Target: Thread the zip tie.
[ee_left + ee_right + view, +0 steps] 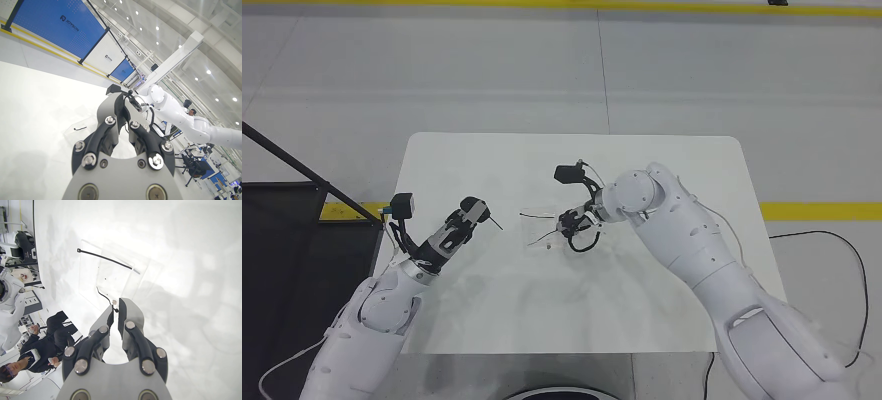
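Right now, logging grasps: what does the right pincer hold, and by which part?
The right pincer pinches a zip tie by one end, seemingly its head.

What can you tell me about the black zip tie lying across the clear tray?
The zip tie is a thin black strap, plastic by its look, nearly straight and not looped. Its small square head pokes past one side of the clear tray; its pointed tail reaches the opposite side. It seems to rest across the tray, and no hand touches it.
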{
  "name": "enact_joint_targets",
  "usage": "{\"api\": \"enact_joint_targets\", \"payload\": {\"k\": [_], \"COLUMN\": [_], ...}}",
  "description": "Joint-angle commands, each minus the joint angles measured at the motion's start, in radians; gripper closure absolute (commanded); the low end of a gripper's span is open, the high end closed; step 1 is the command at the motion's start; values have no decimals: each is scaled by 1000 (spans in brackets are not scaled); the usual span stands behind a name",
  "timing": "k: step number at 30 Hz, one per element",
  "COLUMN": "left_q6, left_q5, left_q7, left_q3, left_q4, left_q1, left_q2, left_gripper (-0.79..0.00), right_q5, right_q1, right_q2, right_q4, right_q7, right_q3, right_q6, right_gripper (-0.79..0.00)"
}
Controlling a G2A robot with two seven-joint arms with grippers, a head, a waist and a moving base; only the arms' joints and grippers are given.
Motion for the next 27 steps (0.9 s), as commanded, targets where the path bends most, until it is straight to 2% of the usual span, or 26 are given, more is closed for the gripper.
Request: {"api": "enact_joint_targets", "payload": {"k": [1, 11, 18, 23, 27], "left_q6": [0, 0, 0, 0, 14], "left_q5": [0, 0, 0, 0, 7], "left_q7": [0, 0, 0, 0, 10], "left_q3": [0, 0, 0, 0, -3], "left_q4": [0, 0, 0, 0, -7], "left_q1": [0, 0, 0, 0, 2], "left_q2": [0, 0, 0, 0, -1], "left_gripper": [0, 0, 0, 0, 0], "right_q5": [-1, -7, -5, -7, -43], "right_q1": [-1, -7, -24, -53, -105], "right_q2": [0, 6, 21, 43, 73], "right_q4": [-1, -18, -55, -114, -222], "right_q7": [2, 5, 5, 5, 1], "right_q3": [2, 21, 53, 96, 143], "right_q6": [0, -7, -30, -56, -48], "right_gripper": [-77, 0, 0, 0, 0]}}
